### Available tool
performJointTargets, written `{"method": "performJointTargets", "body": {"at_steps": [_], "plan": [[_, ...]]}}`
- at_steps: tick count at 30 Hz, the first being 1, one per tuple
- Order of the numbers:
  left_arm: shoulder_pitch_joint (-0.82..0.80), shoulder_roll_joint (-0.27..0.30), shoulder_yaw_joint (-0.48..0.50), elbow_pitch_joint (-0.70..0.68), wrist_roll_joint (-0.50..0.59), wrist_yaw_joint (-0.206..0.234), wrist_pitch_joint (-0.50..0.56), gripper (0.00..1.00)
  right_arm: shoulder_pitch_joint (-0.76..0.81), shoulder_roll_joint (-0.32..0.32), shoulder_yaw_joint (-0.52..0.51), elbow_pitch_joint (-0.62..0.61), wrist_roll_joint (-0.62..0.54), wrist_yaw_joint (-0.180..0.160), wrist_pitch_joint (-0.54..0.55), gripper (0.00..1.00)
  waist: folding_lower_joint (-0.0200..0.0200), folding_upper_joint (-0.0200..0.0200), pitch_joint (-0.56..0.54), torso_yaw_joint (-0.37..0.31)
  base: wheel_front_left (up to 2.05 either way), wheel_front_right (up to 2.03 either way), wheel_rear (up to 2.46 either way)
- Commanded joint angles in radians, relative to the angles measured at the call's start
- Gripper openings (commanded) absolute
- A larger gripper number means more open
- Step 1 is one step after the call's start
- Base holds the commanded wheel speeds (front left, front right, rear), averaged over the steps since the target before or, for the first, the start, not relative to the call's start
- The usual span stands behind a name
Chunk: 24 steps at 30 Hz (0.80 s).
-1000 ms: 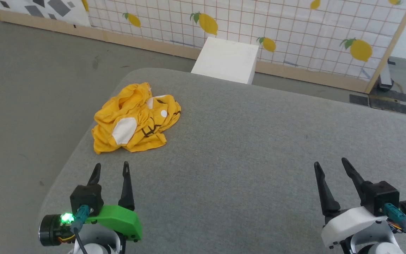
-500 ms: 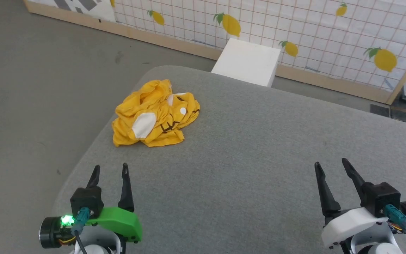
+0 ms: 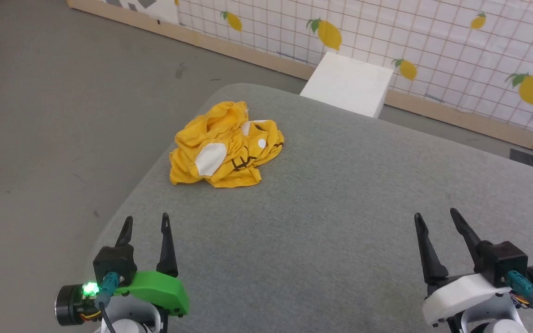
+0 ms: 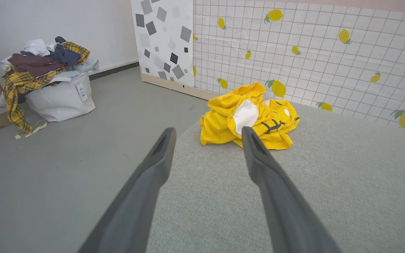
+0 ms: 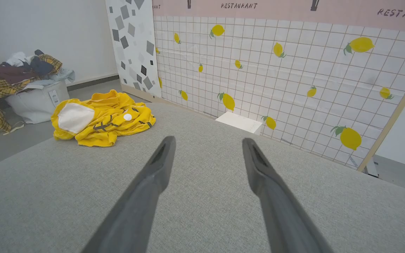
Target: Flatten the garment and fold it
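The garment (image 3: 225, 145) is a bright yellow T-shirt with white patches and black stripes, crumpled in a heap near the far left corner of the grey table (image 3: 340, 222). It also lies ahead in the left wrist view (image 4: 248, 119) and off to the left in the right wrist view (image 5: 100, 117). My left gripper (image 3: 147, 222) stands open at the near left edge, well short of the shirt. At the near right, far from the heap, my right gripper (image 3: 434, 216) is open too. Neither holds anything.
A white box (image 3: 347, 84) stands on the floor behind the table, before a lemon-patterned partition (image 3: 387, 41). A white laundry bin (image 4: 60, 98) heaped with clothes sits on the floor to the left. The table's rounded left edge (image 3: 141, 194) drops to grey floor.
The whole head view has shifted: the camera turned left, so the garment and box sit further right in the picture. Both grippers keep their places and stay open.
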Motion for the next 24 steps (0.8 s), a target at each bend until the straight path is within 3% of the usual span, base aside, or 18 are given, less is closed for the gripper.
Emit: {"method": "performJointTargets", "body": {"at_steps": [1,24], "plan": [[-0.021,0.008,-0.006,0.006,-0.01,0.008,-0.01,1.0,-0.018,0.001,-0.003,0.006,0.007,-0.001,-0.01,1.0,0.0,0.0,0.0,0.013,0.0,0.0,0.0],[-0.045,0.022,-0.041,0.047,-0.062,0.044,-0.062,1.0,-0.032,0.001,-0.018,0.034,0.026,-0.001,-0.052,1.0,0.0,0.0,0.012,0.131,0.0,0.0,0.0]]}}
